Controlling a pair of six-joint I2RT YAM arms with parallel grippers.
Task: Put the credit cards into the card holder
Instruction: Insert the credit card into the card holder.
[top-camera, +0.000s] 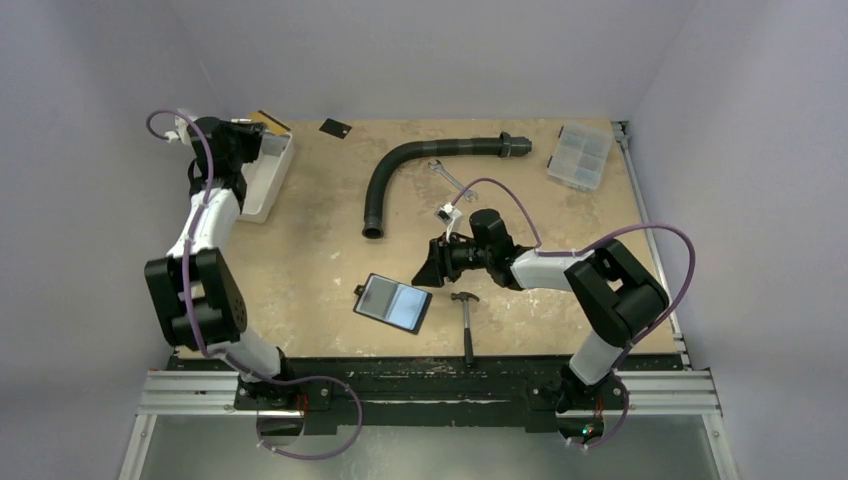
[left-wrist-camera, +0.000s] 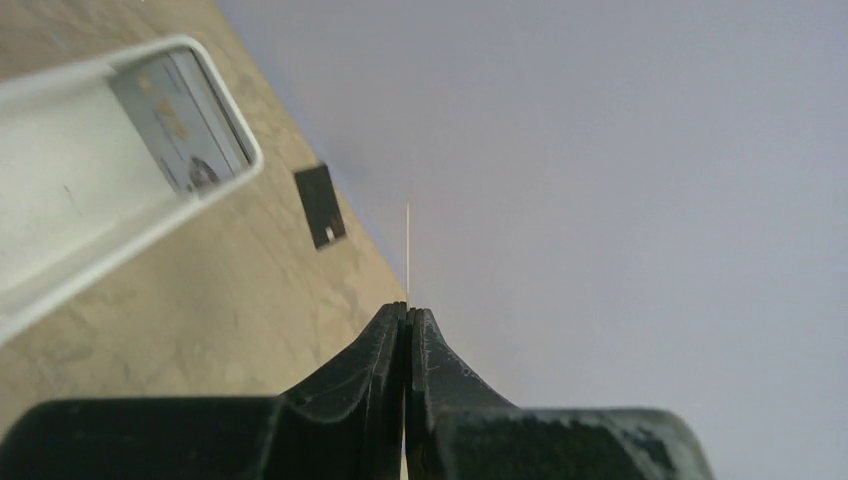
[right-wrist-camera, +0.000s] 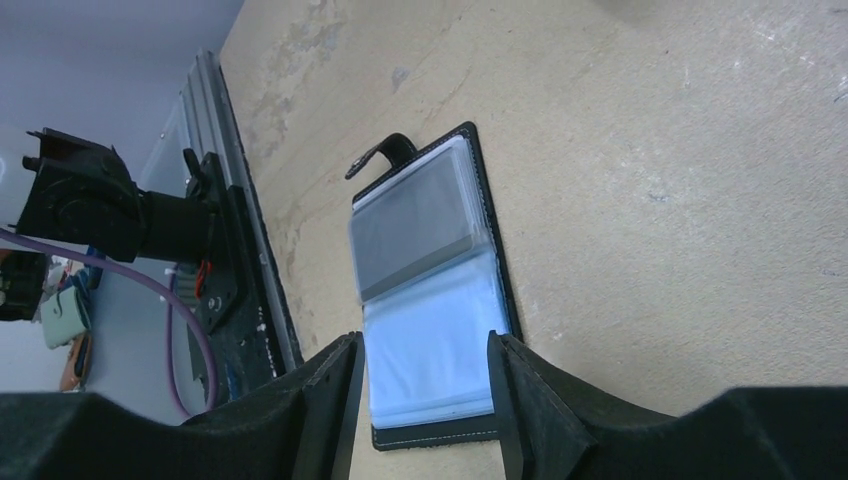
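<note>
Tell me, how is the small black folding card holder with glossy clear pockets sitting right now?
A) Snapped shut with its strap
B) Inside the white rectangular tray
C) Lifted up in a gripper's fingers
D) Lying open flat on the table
D: the card holder lies spread open on the tan table, pockets facing up, and the right gripper stands open over it without gripping it.

- A white tray sits at the far left of the table.
- A black bent pipe lies near the middle, toward the back.
- A small wrench lies just beside the pipe.
- A clear plastic box with little compartments sits at the far right.
- A small hammer lies near the front edge.
</note>
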